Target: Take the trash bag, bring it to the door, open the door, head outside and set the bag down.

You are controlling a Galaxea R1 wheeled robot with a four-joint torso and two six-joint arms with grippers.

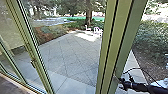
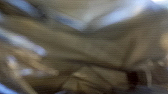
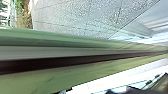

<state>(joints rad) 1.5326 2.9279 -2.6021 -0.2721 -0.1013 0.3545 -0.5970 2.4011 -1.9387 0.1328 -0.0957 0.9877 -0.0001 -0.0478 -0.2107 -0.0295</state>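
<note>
Here we are at the glazed doorway, with the right gripper [image 1: 118,78] right up by the pale green metal door frame [image 1: 111,40]; whether its jaws are apart, together or clamped on anything, I can't tell. And the trash bag? That brownish, crinkled, glossy plastic [image 2: 102,53] spreads large before the left wrist camera, so it's most likely being carried on that side, though I can't tell how the left gripper's jaws stand. Out ahead lies the grey paved yard [image 1: 71,56], white chairs [image 1: 97,30] at its far edge. I'd call this the door-opening step: the next move wants steady pressure on the frame, enough clearance for body and bag, and no plastic snagging on the metal.
</note>
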